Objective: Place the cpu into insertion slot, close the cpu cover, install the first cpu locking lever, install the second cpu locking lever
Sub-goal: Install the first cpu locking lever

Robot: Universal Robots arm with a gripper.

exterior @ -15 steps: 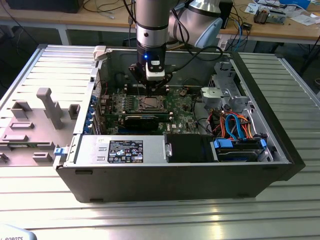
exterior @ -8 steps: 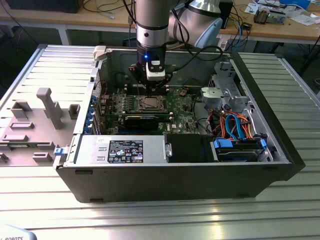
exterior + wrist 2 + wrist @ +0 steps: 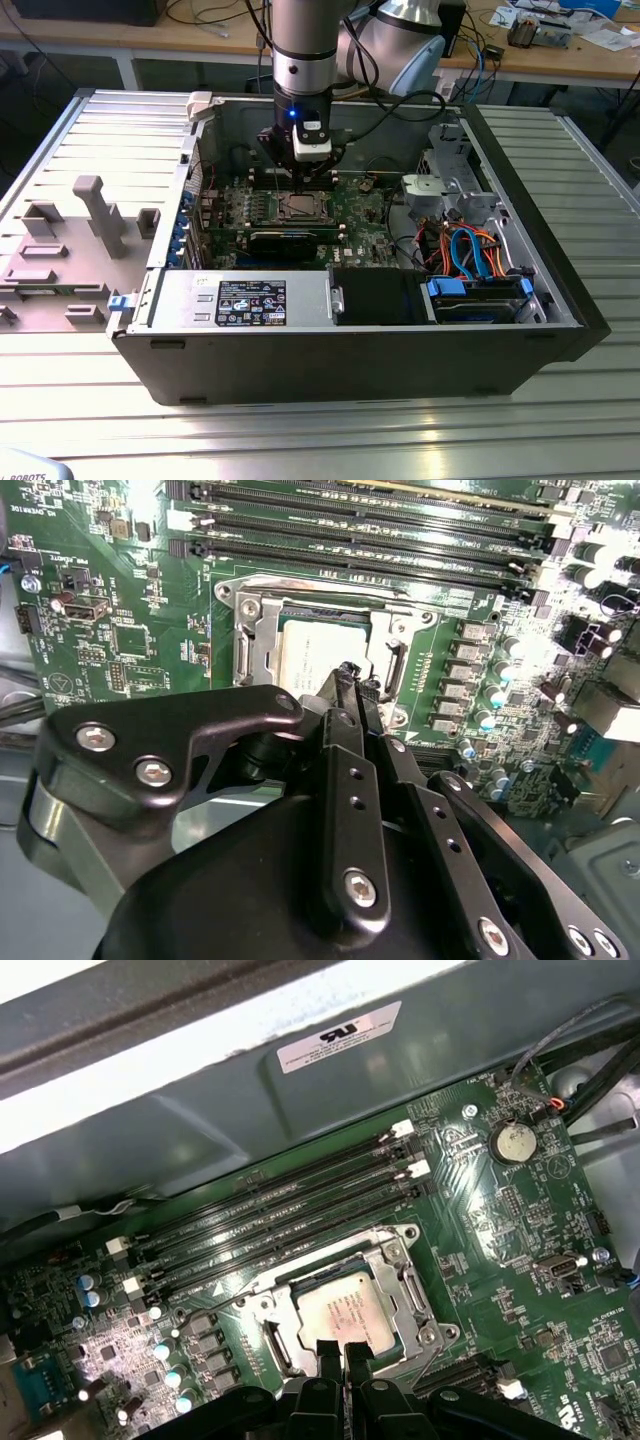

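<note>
Gripper (image 3: 341, 1356), clenched, grips an edge of the cpu (image 3: 345, 1310), cpu cover (image 3: 412, 1305) framing it, at the middle of the motherboard (image 3: 520, 1260).

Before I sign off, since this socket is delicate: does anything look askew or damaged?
Nothing stands out: the cpu sits level, framed squarely by the cpu cover, and the motherboard around shows no visible damage.

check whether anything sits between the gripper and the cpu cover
Nothing visible does. In the first wrist view the gripper is right at the edge of the cpu cover, which frames the cpu. The memory slots lie beyond the cover, out of the way.
</note>
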